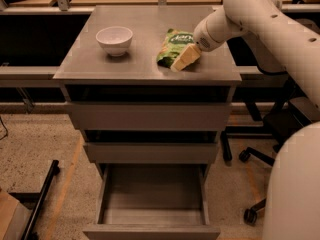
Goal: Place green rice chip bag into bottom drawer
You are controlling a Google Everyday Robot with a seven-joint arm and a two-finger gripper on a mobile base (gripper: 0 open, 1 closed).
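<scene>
The green rice chip bag lies on the grey cabinet top, right of centre. My gripper is low over the top at the bag's right front corner, its pale fingers overlapping the bag's edge. The white arm reaches in from the upper right. The bottom drawer is pulled open below, a grey tray with nothing in it.
A white bowl stands on the cabinet top at the left. Two other grey drawers above the open one are pushed in. Office chair wheels stand on the floor to the right, a black bar lies at the left.
</scene>
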